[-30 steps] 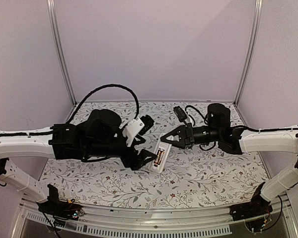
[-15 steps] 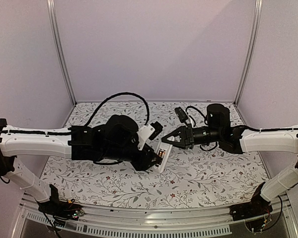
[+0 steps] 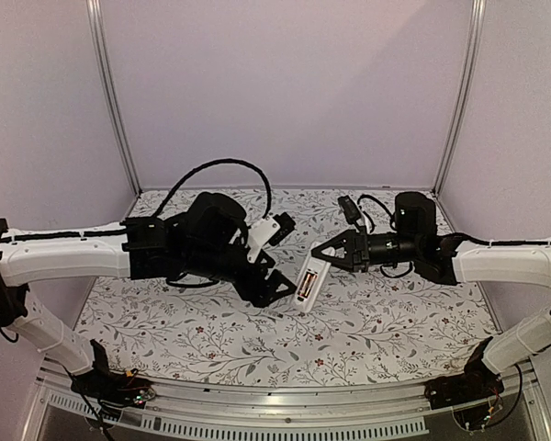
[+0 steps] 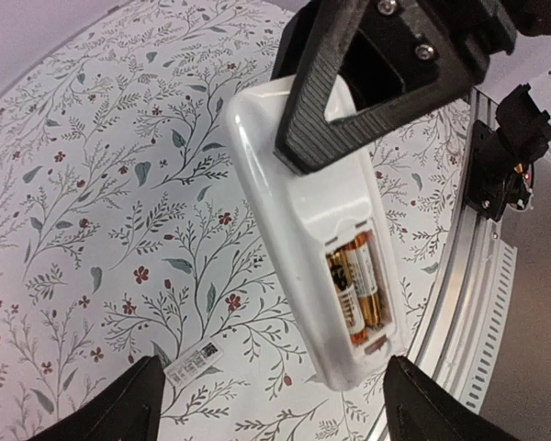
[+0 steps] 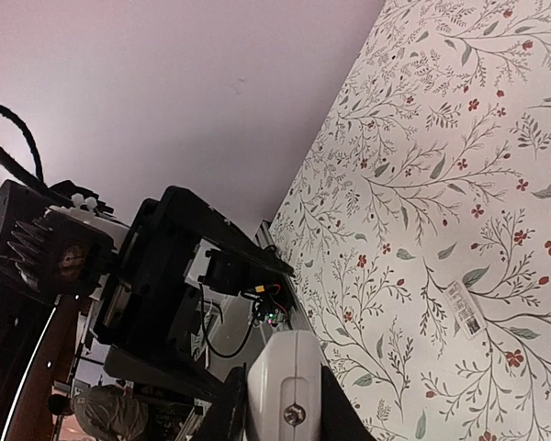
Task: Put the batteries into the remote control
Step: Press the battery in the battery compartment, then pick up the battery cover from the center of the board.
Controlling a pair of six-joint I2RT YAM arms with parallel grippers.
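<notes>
My left gripper (image 3: 274,288) hangs wide open mid-table; my right gripper (image 3: 320,256), reaching leftward, pinches the remote control (image 3: 306,285).

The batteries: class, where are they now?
In the left wrist view, right of centre, the batteries lie side by side in the open recess of the remote control, at the end opposite the right gripper.

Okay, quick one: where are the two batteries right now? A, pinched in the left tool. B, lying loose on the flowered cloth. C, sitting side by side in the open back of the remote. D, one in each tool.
C: the left wrist view shows both batteries side by side in the open back of the remote control, which the right tool grips by its other end.
</notes>
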